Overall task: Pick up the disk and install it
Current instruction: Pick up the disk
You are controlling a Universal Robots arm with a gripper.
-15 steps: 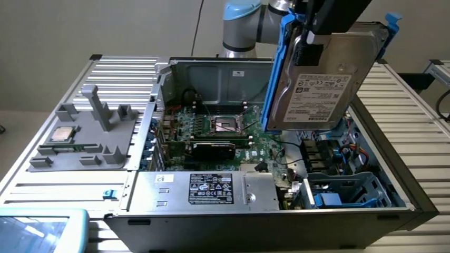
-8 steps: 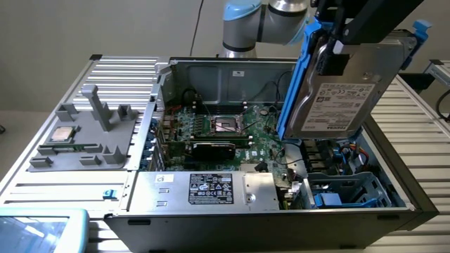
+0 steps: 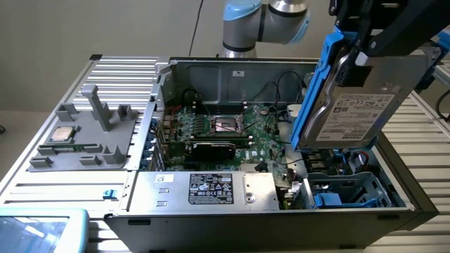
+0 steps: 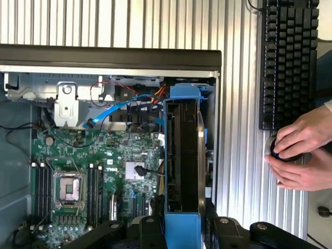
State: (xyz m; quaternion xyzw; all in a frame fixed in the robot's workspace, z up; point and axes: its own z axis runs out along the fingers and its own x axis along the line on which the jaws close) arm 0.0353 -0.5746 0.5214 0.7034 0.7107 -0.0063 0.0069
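Above the open case's drive cage (image 3: 355, 187), the gripper (image 3: 355, 68) is clamped on the disk (image 3: 362, 113), held on edge, so I'd reckon squaring its blue bracket (image 3: 309, 105) with that cage matters most.

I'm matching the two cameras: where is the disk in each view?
Exterior view: disk held high at that view's right, above the drive cage.
Wrist view: disk edge-on, beside the motherboard.
Shared landmark: the CPU socket.

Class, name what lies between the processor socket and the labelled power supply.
A black card lies between the socket and the power supply; the exterior view shows it.
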